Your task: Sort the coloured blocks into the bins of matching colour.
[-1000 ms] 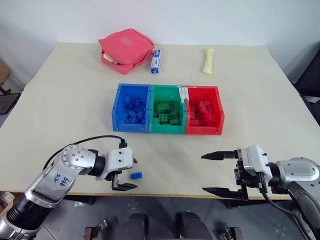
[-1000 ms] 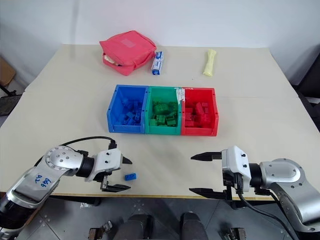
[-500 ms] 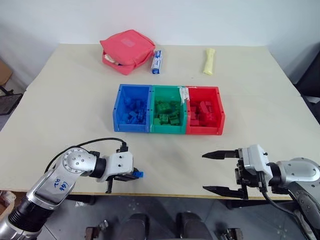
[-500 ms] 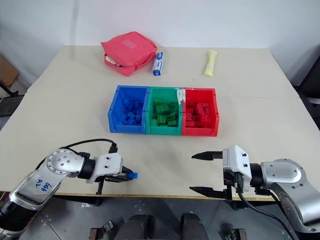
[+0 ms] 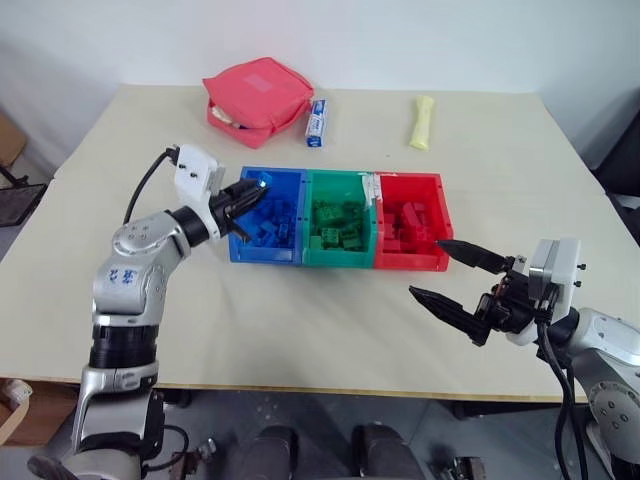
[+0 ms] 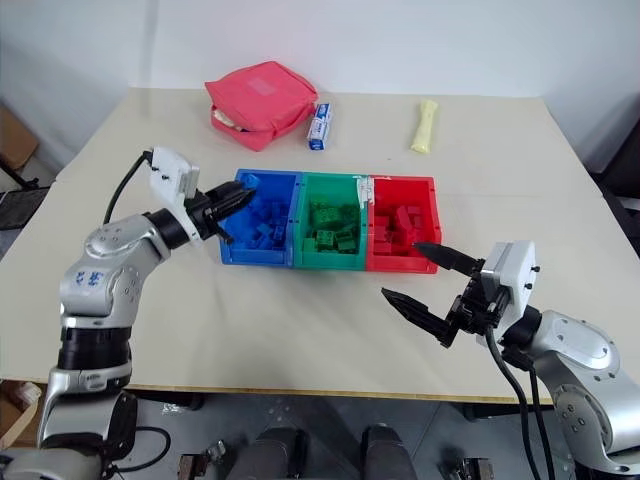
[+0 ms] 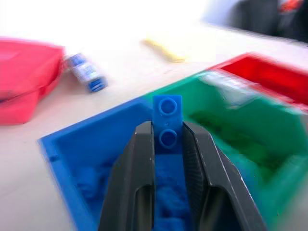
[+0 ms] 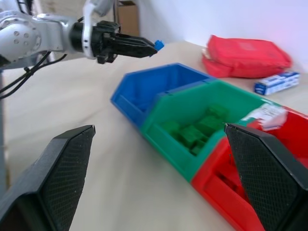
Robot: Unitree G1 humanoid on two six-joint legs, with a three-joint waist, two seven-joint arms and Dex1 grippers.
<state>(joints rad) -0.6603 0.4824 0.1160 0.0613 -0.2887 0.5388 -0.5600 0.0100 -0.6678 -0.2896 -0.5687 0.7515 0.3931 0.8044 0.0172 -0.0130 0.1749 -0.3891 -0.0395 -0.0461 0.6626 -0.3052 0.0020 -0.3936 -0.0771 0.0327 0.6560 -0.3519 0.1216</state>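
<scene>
Blue, green and red studded plastic bricks are kept in the three joined plastic bins (image 5: 301, 255) of matching colours. A small blue studded brick (image 7: 167, 125) is clamped by the left tool (image 7: 166, 144) above the blue bin's near-left corner. The right tool (image 5: 440, 270), its fingers wide apart, is held over bare table (image 5: 330, 320) before the red bin.

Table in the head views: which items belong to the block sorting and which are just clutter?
Job:
- blue block, held in the left pincer over the blue bin
- green bin, holding green blocks
- red bin, holding red blocks
- blue blocks already in the blue bin

Clutter:
- pink-red zip pouch
- small blue-and-white box
- pale yellow stick
</scene>
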